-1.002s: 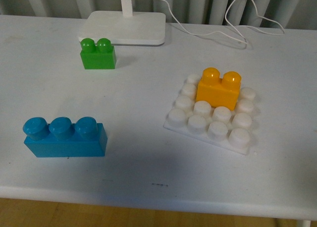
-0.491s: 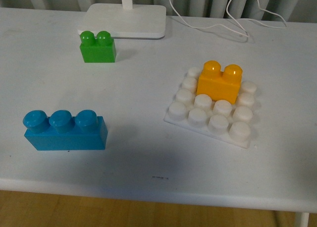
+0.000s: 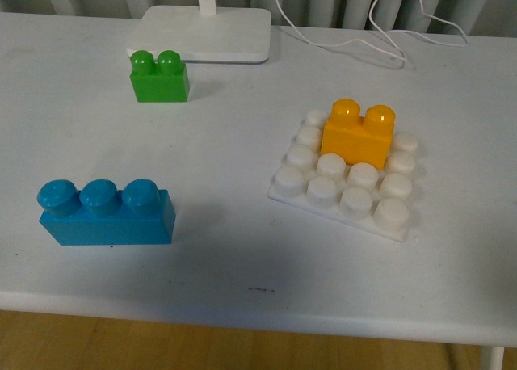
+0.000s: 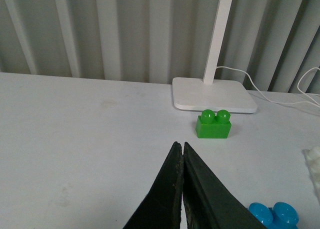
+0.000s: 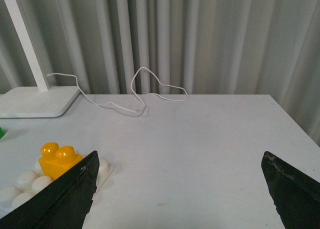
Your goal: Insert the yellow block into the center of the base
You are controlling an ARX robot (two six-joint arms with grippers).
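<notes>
The yellow block (image 3: pixel 358 133) stands upright on the white studded base (image 3: pixel 346 182), on its inner studs toward the far side. It also shows in the right wrist view (image 5: pixel 59 158) on the base (image 5: pixel 20 181). Neither gripper shows in the front view. My left gripper (image 4: pixel 180 148) is shut and empty, above bare table short of the green brick (image 4: pixel 214 124). My right gripper (image 5: pixel 180 159) is open wide and empty, with the yellow block beside one finger.
A green two-stud brick (image 3: pixel 160 77) sits in front of the white lamp foot (image 3: pixel 205 33). A blue three-stud brick (image 3: pixel 105 213) lies front left. A white cable (image 3: pixel 380 31) trails along the back. The table's front edge (image 3: pixel 258 325) is close.
From one second ago to half a second ago the front view shifted, so everything sits a little higher in frame. Since then nothing has moved.
</notes>
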